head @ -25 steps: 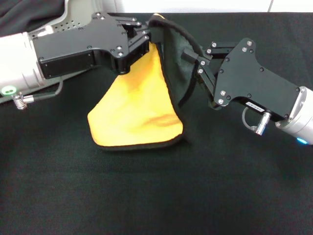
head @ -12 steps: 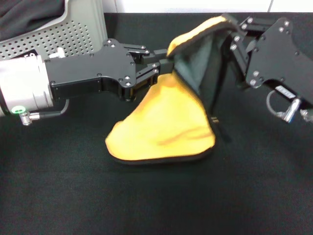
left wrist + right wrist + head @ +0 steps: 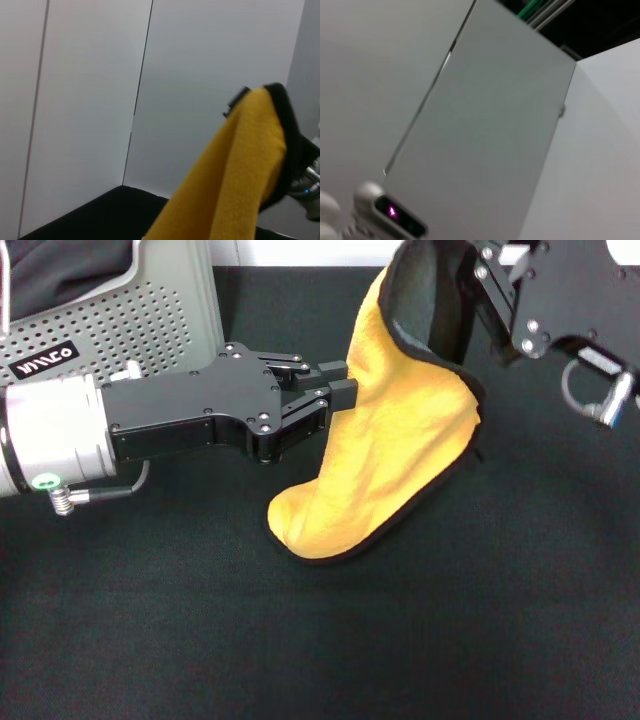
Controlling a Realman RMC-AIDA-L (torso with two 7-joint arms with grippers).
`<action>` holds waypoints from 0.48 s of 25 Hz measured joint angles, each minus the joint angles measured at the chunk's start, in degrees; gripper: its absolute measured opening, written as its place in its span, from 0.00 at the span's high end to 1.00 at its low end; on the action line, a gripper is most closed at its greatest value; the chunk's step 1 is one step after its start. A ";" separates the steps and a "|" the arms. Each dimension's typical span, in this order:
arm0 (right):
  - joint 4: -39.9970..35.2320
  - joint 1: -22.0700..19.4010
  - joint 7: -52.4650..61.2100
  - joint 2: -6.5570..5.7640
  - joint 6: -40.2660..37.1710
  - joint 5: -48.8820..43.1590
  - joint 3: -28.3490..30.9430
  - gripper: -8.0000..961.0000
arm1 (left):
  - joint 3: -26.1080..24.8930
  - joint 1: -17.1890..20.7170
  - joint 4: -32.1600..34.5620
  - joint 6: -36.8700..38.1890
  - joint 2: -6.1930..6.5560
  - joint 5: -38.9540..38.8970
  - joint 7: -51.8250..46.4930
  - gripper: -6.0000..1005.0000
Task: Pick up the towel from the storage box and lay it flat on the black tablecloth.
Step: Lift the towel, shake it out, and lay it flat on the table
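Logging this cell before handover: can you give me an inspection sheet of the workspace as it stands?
Surface: black tablecloth covers the table.
Job's things: towel held up, yellow face toward the camera, its lower fold resting on the cloth; storage box far left.
Clutter: dark fabric in the box.
Grippers: left gripper is part open at the towel's left edge; right gripper grips its top right.
Cables: short loop at the right wrist.
Surroundings: pale wall panels.
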 joint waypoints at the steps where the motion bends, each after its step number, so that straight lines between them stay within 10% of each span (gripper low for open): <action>1: -3.95 -1.67 0.89 0.34 2.66 -3.36 2.41 0.99 | 0.00 0.16 -0.03 0.00 0.00 -0.25 0.02 0.84; 12: -32.04 -10.56 26.19 1.53 22.86 -32.81 13.87 0.99 | -3.23 0.54 -4.51 4.60 0.15 -4.00 2.11 0.81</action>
